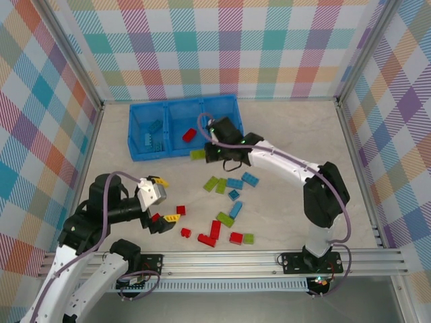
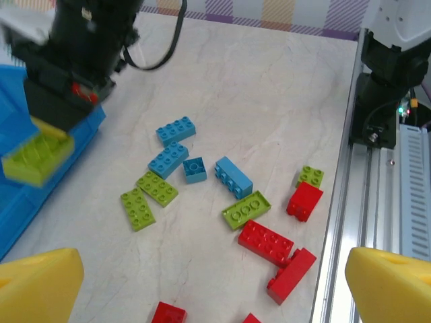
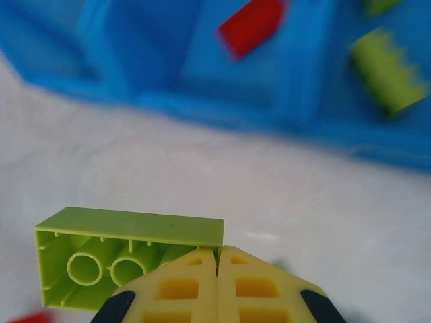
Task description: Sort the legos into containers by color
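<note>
Right now my right gripper is pinched shut, yellow tips meeting w/ no gap. It looks clamped on the thin end wall of a lime brick. I can't see the pinched wall itself, so that's my read, not a certainty. The brick hangs off to one side of the tips, clear of the table. It's just in front of the bin, near the front wall & not over any compartment yet. Past the wall there's a red brick in the middle compartment and a green brick in the one to its right in the wrist view. That second one is the target, I reckon.

Doing it well: the grip is off-centre, so the brick may swing or slip. Move slow and lift enough for the low end to clear the rim. Go fwd & across until the whole brick is over the green compartment, then open. Don't let go over the divider.

Orientation: the long axis runs across the wrist view, approx parallel to the bin's front wall. The hollow underside faces my wrist cam, so the studs point away from it. From the left wrist cam it looks tilted.

My left gripper is spread wide, holding nothing. It's above the loose bricks on the near part of the table, well apart from the bin.
</note>
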Robot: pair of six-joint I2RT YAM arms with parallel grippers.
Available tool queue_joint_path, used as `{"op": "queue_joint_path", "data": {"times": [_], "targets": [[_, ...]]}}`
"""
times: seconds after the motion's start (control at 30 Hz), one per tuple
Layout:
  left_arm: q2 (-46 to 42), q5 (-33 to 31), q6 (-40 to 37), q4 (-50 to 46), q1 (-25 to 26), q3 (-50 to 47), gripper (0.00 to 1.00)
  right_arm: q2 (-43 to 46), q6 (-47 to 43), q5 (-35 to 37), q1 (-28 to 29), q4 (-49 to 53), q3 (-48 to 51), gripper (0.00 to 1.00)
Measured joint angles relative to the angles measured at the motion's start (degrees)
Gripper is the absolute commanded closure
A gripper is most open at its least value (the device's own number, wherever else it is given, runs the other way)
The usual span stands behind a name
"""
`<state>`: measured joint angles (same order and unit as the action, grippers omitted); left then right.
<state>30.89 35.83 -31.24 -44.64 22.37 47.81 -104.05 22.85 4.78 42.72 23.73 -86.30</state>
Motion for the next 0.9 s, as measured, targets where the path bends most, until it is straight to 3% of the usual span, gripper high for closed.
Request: {"op": "queue_joint_path", "data": {"times": [0.2, 0.37, 0.53, 0.7, 0.8, 0.9], "targets": [[6.71, -12.33, 9.22, 3.69, 0.00, 0.02, 0.00, -9.70, -5.70, 8.74, -6.67, -0.11, -11.56, 1.00], [10.58, -19.82, 16.68, 3.91, 0.00, 0.22, 0.00, -19.37, -9.31, 13.07, -8.04, 2.03, -21.68, 0.82], [11.28, -23.10, 22.45, 3.93, 0.00, 0.59, 0.00, -23.71, -11.89, 14.86, -8.20, 6.01, -28.48, 0.74], [14.23, -25.46, 27.63, 3.96, 0.00, 1.75, 0.00, -23.69, -13.31, 15.17, -8.31, 7.61, -33.03, 0.74], [17.11, -26.16, 30.69, 3.69, 0.00, 2.89, 0.00, -22.95, -13.86, 15.19, -8.31, 8.28, -33.11, 0.83], [19.37, -26.51, 33.48, 3.78, 0.00, 3.45, 0.00, -22.88, -14.75, 14.47, -8.70, 10.40, -34.14, 0.78]]}}
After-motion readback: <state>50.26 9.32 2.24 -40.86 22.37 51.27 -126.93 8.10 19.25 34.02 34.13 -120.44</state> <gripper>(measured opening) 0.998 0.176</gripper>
